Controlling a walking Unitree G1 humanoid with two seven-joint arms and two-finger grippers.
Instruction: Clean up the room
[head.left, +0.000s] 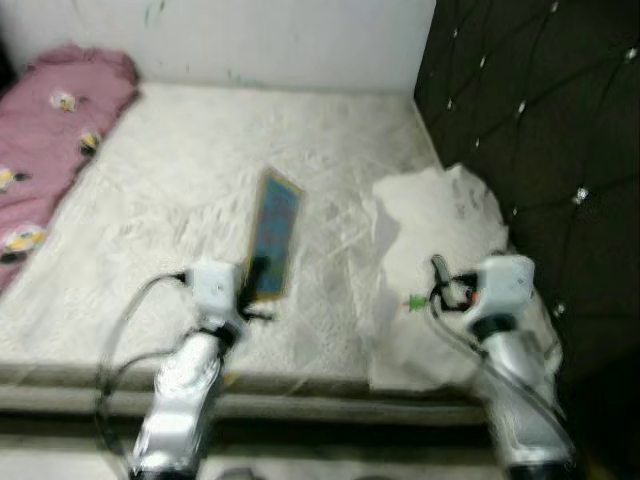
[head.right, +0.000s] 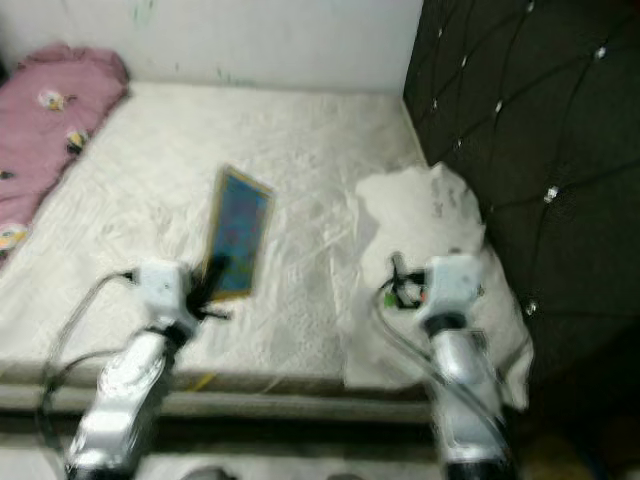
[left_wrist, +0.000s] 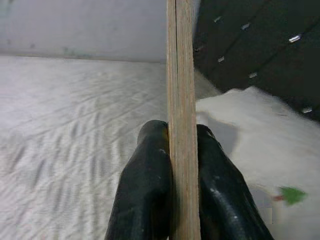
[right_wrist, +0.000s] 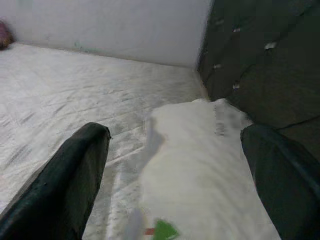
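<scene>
A thin flat book (head.left: 275, 232) with a blue cover and tan border is held over the white mattress (head.left: 190, 160). My left gripper (head.left: 255, 275) is shut on its near end. In the left wrist view the book (left_wrist: 181, 75) shows edge-on, pinched between both black fingers (left_wrist: 150, 165). My right gripper (head.left: 437, 270) is open high above a white pillow (head.left: 435, 205) at the bed's right side, with nothing between its fingers. The right wrist view shows the pillow (right_wrist: 195, 160) lying ahead between the spread fingers (right_wrist: 85, 155).
A pink patterned blanket (head.left: 45, 140) lies bunched at the bed's far left. A dark tufted headboard (head.left: 540, 110) rises on the right, close to the right arm. A white wall (head.left: 260, 40) closes off the far side. The mattress's front edge (head.left: 300, 390) runs beneath both arms.
</scene>
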